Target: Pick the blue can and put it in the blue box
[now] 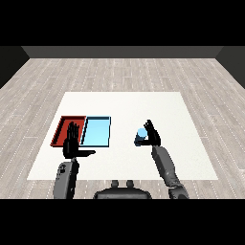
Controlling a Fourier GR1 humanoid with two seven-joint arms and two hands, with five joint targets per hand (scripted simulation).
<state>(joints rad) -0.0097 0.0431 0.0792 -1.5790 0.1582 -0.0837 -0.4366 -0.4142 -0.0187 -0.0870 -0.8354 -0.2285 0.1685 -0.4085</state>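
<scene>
A blue can (140, 137) stands upright on the white table (158, 105), right of the trays. My right hand (152, 134) is against the can's right side, fingers still open. The light blue tray (97, 131) lies left of the can with nothing in it. My left hand (72, 142) hovers open with straight fingers and thumb stretched out, over the lower part of the red tray (63, 127) and partly covering it.
The red tray lies directly left of the light blue tray, the two touching side by side. White table surface stretches behind and to the right of the can. Wooden floor surrounds the table.
</scene>
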